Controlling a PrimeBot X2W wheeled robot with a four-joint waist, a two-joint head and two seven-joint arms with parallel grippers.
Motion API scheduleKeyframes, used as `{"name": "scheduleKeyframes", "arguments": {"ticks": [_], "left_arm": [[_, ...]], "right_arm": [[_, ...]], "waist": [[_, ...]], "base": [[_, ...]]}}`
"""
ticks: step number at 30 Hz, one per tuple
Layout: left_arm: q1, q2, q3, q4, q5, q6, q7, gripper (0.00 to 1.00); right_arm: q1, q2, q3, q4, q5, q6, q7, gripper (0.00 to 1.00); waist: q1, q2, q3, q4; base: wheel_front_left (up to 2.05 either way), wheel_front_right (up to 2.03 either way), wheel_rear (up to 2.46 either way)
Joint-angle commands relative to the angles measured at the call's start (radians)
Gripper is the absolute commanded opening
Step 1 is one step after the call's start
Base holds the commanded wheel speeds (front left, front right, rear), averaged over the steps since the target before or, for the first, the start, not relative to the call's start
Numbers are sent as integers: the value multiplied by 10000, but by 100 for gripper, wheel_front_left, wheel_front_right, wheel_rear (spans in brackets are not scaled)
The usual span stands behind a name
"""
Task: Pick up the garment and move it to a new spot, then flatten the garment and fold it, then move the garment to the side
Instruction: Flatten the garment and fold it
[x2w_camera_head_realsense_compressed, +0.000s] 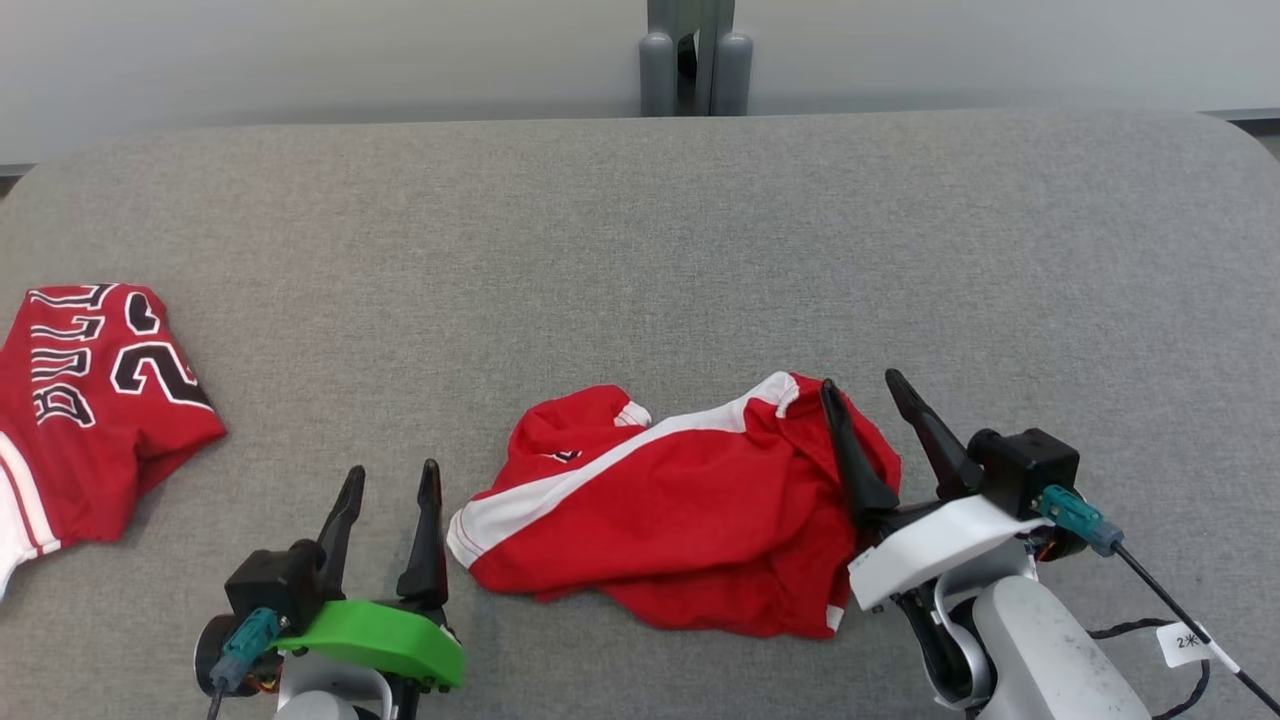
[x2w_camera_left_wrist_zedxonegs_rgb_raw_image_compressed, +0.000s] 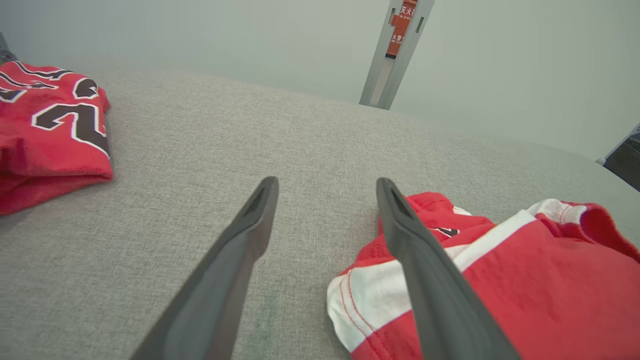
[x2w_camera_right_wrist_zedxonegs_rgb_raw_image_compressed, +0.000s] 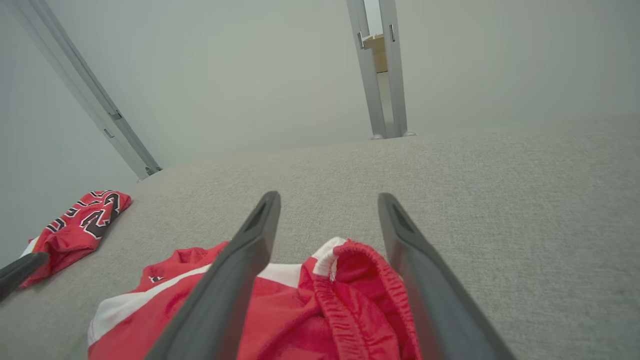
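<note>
Garment (x2w_camera_head_realsense_compressed: 680, 510) = red shorts with a white side stripe, lying crumpled on the grey fabric table (x2w_camera_head_realsense_compressed: 640, 250), near the front edge, slightly right of centre. Not flat: cloth bunched, folds overlapping, elastic waistband end rucked up at the right, white-trimmed hem at the lower left

Right gripper (x2w_camera_head_realsense_compressed: 860, 382), white mount, sits at the waistband end of the shorts. Fingers spread apart, nothing clamped. In head view its left finger lies over the red cloth and its right finger is just off the edge, over bare table. In right wrist view the gathered waistband (x2w_camera_right_wrist_zedxonegs_rgb_raw_image_compressed: 350, 280) sits between the two fingers; cannot tell if either finger touches it

Left gripper (x2w_camera_head_realsense_compressed: 392, 472), green mount, is just beside the shorts' left hem, over bare table. Fingers apart, released, holding nothing. In left wrist view its right finger crosses in front of the white stripe and hem; contact not clear

Second red piece, a jersey (x2w_camera_head_realsense_compressed: 90, 410) with black-and-white lettering and numbers, lies folded at the table's left edge, well apart from the shorts and from both grippers. Part of it runs out of the head view on the left

Grey post (x2w_camera_head_realsense_compressed: 695, 60) stands behind the table's far edge, about centre, against a pale wall

Black cable with a white tag (x2w_camera_head_realsense_compressed: 1185, 640) hangs off the right wrist at lower right
</note>
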Motion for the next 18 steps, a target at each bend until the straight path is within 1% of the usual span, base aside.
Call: {"name": "scheduleKeyframes", "arguments": {"ticks": [1, 9, 14, 18], "left_arm": [[150, 22, 50, -129, 219, 112, 2, 100], [710, 21, 191, -318, 657, 440, 2, 100], [937, 20, 148, -305, 617, 431, 2, 100], [864, 22, -71, -248, 514, 397, 2, 100]], "right_arm": [[-78, -24, -62, -81, -64, -14, -4, 100], [541, -24, -117, -113, -208, -14, -3, 100], [779, -22, 13, 94, -96, -14, -3, 100], [643, -19, 400, 562, 378, -14, -3, 100]], "waist": [[0, 0, -95, 65], [0, 0, -603, -119], [0, 0, -724, -138], [0, 0, -615, 53]], "base": [[0, 0, 0], [0, 0, 0], [0, 0, 0], [0, 0, 0]]}}
